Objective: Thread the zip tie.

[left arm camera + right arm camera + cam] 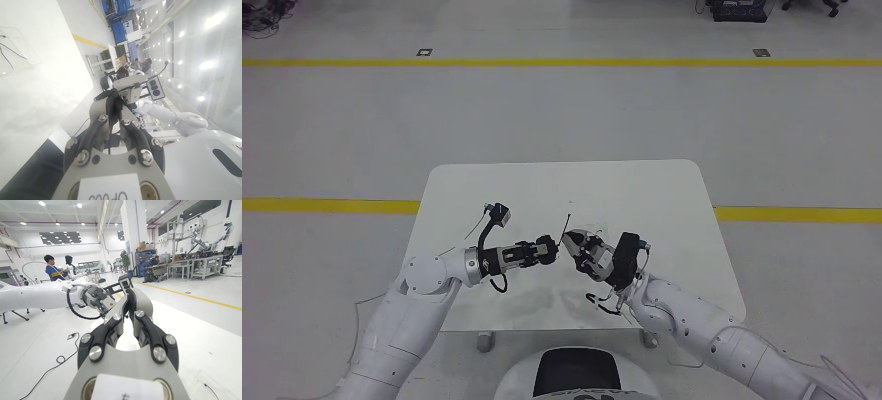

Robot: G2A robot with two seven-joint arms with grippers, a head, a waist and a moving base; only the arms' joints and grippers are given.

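Closest to the top camera, the two arms meet tip to tip above the white table (662, 190), just toward 6 o'clock from its middle. One arm brings the left gripper (547, 250) in from 8 o'clock, and the other brings the right gripper (575, 246) in from 4 o'clock. Their tips almost touch. A thin black zip tie (565, 226) stands up from between them toward 12 o'clock. Bare tabletop lies open at 10, 12 and 2 o'clock, and the edge at 6 o'clock runs under the forearms. Grey floor with yellow lines (342, 206) surrounds the table.

From the left wrist, the left gripper (113, 106) has its fingers (97, 111) pressed together and clamped on the zip tie (103, 96), whose black end pokes out sideways at the tips. The right gripper (125, 89) faces it just beyond. A clear sheet (19, 51) with thin black strands lies flat on the table, well apart from the grippers, and the table's rounded corner gives way to floor.

From the right wrist, the right gripper (130, 303) has its fingers (143, 306) closed pad to pad. I cannot tell whether the tie sits between them. The left gripper (103, 309) is just beside its tips. The clear sheet is at the near right; beyond lie bare tabletop, then a bright hall with shelves and desks
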